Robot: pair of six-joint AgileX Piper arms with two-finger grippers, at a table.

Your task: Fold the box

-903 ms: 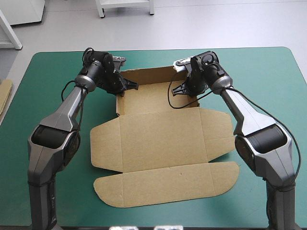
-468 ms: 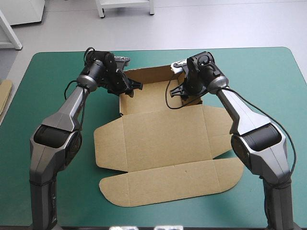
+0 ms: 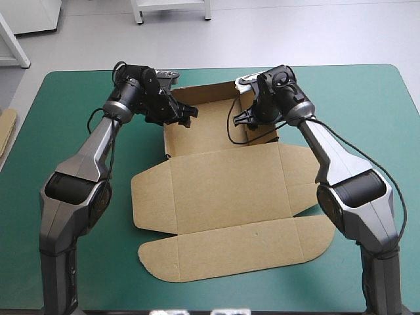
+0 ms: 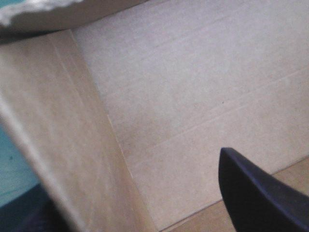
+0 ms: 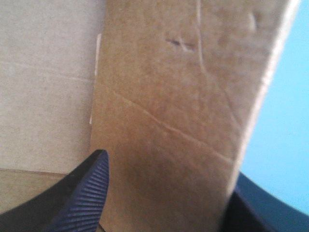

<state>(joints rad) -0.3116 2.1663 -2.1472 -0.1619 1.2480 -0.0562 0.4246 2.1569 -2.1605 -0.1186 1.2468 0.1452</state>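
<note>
High view. Shows the box at mid-table on the teal-green cover. Flat panels and the rounded flap spread toward 6 o'clock, with walls raised at the sheet's 12 o'clock end. Places the left gripper on the raised left wall at 11 o'clock and the right gripper on the raised right wall at 1 o'clock. Includes a strip of more board at the table's 9 o'clock edge.

Left wrist view. Looks into the box interior. Shows the left gripper open astride the wall, one black finger inside and the other a dark shape outside, over the cover.

Right wrist view. Shows the right gripper likewise open astride a wall of the box: one finger inside, its partner outside against the cover.
</note>
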